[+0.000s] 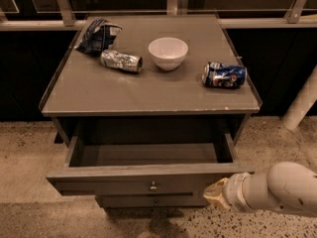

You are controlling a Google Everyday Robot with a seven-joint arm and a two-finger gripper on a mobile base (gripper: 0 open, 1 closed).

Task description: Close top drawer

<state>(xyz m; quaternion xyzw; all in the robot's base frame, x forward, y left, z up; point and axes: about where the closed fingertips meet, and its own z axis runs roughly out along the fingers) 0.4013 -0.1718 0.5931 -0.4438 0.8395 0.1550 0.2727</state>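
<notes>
Found gripper [214, 196] just beside front of open top drawer [99, 180], which lay toward 11 o'clock; grip state untellable.

We see the grey top drawer [124, 180], white bowl [168, 52], blue can [224, 75], and the tan gripper [214, 195] at the drawer's front right corner.
</notes>
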